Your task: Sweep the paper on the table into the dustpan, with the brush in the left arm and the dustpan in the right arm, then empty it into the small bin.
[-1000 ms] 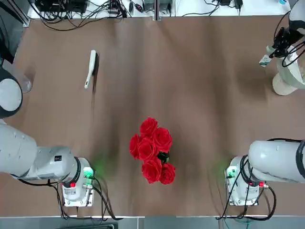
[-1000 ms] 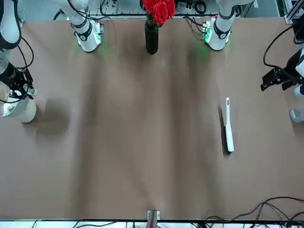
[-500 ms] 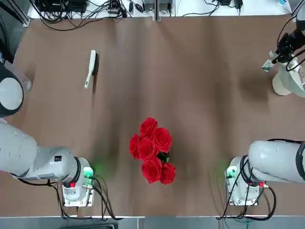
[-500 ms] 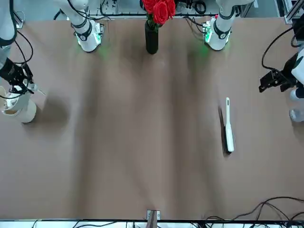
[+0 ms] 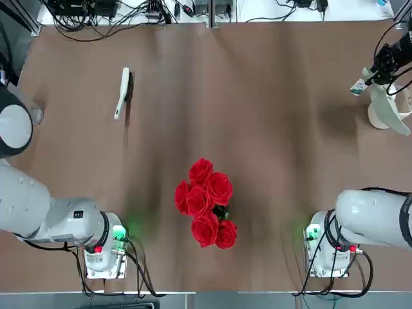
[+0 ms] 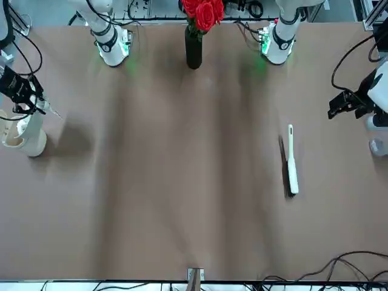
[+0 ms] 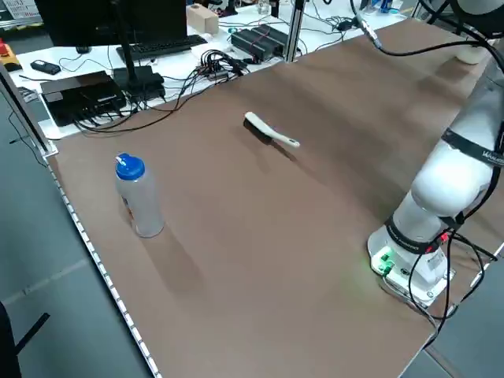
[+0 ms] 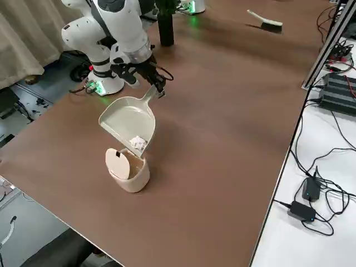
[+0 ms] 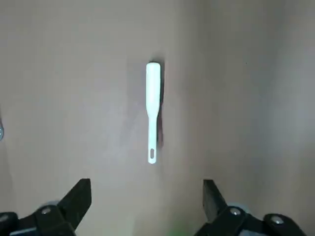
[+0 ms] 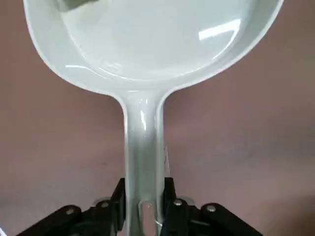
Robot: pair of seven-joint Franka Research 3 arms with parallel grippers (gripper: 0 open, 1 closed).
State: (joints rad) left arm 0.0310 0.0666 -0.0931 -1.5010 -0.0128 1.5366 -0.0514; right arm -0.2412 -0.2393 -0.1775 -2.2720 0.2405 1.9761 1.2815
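In the top view the bin [image 5: 385, 116] and dustpan [image 5: 394, 109] run off the right edge, with the paper hidden. The front view cuts off the rose bouquet [image 6: 203, 12] at the top, and the right wrist view crops the dustpan's scoop. The right gripper [image 8: 157, 83] is partly hidden behind the handle.

Open table [image 5: 270, 129] around the brush [image 5: 122, 92]; rose bouquet [image 5: 207, 203] stands mid-table, bottle [image 7: 138, 196] possibly near the left edge.
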